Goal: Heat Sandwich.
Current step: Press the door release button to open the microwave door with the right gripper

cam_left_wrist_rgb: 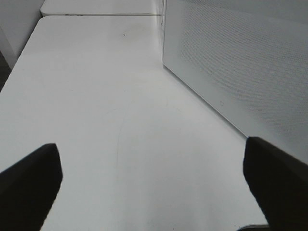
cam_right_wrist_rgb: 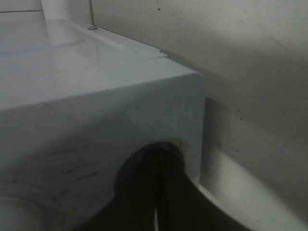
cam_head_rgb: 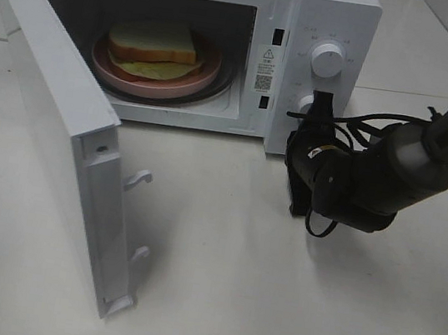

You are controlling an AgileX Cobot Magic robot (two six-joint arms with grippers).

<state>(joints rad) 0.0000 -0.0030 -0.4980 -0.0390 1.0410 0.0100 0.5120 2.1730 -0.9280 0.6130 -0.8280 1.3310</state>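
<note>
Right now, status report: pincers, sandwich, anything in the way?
Left pincer open, empty, over table. Right pincer shut, at lower knob. Sandwich on pink plate inside microwave. Door wide open, not yet closed.

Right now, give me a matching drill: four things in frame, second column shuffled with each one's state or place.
1. white-bread sandwich with pale filling
2. white microwave door
3. left gripper
4. right gripper

A. shut, by the control panel
B. on the round pink plate
C. swung open
D. open over the white table

Pairs: 1-B, 2-C, 3-D, 4-A
</note>
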